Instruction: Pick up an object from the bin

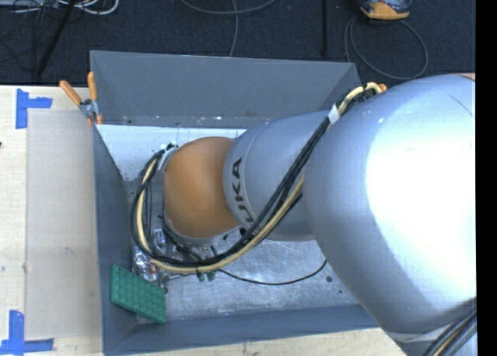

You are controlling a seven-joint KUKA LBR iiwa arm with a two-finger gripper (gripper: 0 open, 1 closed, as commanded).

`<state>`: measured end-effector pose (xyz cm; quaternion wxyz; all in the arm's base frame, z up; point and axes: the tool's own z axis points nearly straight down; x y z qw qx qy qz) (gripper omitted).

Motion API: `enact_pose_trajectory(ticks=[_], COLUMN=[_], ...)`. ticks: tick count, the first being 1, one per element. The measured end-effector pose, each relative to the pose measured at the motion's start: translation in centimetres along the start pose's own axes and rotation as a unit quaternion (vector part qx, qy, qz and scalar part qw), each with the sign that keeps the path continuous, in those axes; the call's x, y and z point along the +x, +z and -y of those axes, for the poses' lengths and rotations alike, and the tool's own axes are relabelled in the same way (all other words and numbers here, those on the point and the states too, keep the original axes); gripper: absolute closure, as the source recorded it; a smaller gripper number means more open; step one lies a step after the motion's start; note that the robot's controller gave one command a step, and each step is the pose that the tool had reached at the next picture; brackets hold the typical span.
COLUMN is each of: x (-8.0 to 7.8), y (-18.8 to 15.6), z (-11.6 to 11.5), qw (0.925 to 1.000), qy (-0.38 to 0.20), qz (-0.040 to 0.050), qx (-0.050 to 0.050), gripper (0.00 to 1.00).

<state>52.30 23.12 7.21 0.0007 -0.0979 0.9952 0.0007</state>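
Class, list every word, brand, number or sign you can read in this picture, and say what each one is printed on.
"KUKA": dark letters running along the robot arm's grey link, next to its orange cover.
On the green studded plate in the bin's near-left corner: no lettering to be seen.

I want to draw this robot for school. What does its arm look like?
The arm is big, round and silver-grey. Dark KUKA letters run down one segment. Its wrist wears a rounded orange cover. Black and yellow cables loop around that cover and run back along the arm.
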Motion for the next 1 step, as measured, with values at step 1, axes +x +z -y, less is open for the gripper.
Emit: enact_pose_trajectory(ticks=[1], x=[0.81], y=[-13.99], z=[-0.95], qw=[0.9999], qy=[-0.012], qz=[0.0031], qx=[0.0], gripper=[1.0])
